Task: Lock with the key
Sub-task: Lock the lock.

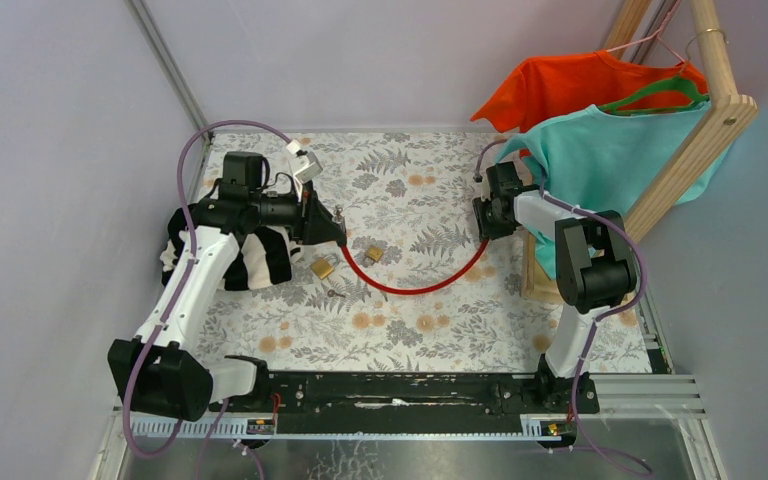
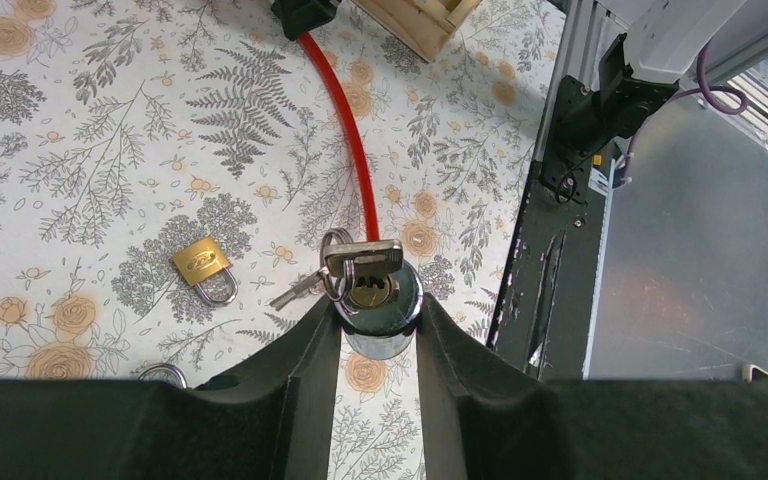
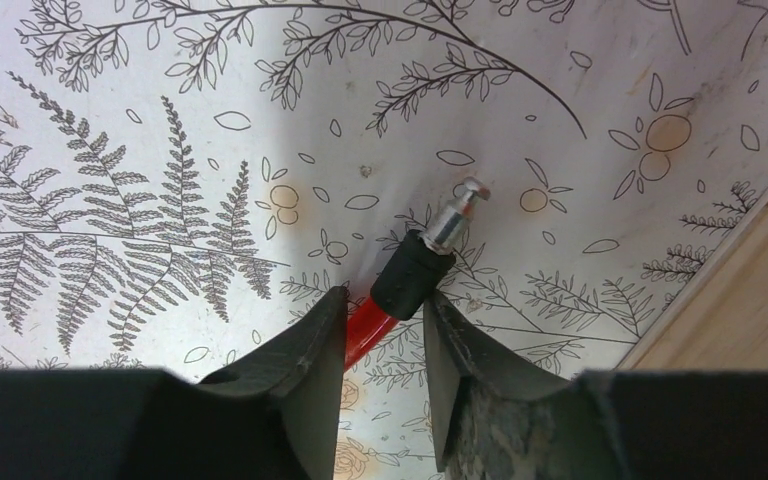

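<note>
Nearest the arm bases, the black mounting rail (image 1: 400, 392) is sitting well short of the chrome lock barrel (image 2: 372, 296), my ref. pt. here.

On the near side of the barrel, one small brass padlock (image 1: 322, 268) and a second brass padlock (image 1: 374, 254) are lying loose on the fern-print table cover (image 1: 410, 180). A tiny metal bit is lying nearer again, poss. a loose key, too small to tell.

The left gripper (image 2: 376, 320) is pinching the barrel from both sides, jaws pressed onto its chrome body and holding it off the cover. A silver key (image 2: 363, 259) on a split ring is sitting in the keyway. A black-and-white striped cloth (image 1: 260, 262) is bunched under the arm, left of the barrel.

The red plastic-coated cable (image 1: 410, 289) is running from the barrel in a sagging loop to the right. At its free end, well apart from the barrel, the right gripper (image 3: 383, 300) is closing on the black end sleeve (image 3: 415, 270), w/ the bare steel locking pin (image 3: 457, 215) sticking out past the fingertips.

Beyond and right of the barrel, an orange T-shirt (image 1: 560, 85) and a teal T-shirt (image 1: 610, 150) are hanging on a pale wooden rack (image 1: 705, 120).

Step in hand, as I read it: only the barrel end is gripped and the pin isn't mated yet. Next move prob. needs the pin lined up w/ the barrel's socket, pushed home, then the key turned, which needs a free gripper.

Writing: an oval stamp is showing on the padlock in the left wrist view, but it's illegible. No other text is readable.
</note>
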Available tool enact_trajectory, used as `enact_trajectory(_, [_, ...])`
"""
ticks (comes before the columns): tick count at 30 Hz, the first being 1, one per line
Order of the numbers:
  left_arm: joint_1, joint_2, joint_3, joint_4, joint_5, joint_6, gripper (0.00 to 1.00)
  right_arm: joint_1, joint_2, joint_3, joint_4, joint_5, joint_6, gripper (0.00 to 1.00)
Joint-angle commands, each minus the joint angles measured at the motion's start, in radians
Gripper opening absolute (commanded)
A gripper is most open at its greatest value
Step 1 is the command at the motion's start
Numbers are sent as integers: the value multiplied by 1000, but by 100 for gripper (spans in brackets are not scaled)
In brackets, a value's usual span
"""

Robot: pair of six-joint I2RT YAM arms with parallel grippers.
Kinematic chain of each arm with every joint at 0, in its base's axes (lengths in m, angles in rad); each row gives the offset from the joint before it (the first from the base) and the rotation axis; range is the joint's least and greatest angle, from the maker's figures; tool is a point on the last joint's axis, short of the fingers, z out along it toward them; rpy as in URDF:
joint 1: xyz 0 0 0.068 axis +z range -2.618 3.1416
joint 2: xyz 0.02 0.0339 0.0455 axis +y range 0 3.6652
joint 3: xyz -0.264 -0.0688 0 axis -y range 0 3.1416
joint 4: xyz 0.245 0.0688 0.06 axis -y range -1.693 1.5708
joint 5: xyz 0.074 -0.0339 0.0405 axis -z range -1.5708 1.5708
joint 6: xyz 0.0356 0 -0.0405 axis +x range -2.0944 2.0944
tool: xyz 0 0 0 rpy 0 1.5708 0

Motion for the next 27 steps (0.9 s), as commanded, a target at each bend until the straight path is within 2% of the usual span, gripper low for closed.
enact_trajectory(1, [6,-8,-15,25,35,1,0,-3,33,0,24,-5,-2,37])
enact_trajectory(6, [4,1,-49,77,18,-29,0,-1,23,7,50,-12,-15,20])
enact_trajectory(11, [-3,18,-70,122,-42,-56,0,7,-19,11,69,-90,-48,1])
enact_trajectory(20, [-6,77,-97,255,-134,-151,0,86,-166,-40,109,-248,-163,0])
enact_trajectory(27, [-44,146,-76,307,-100,-131,0,146,-297,-51,110,-370,-275,0])
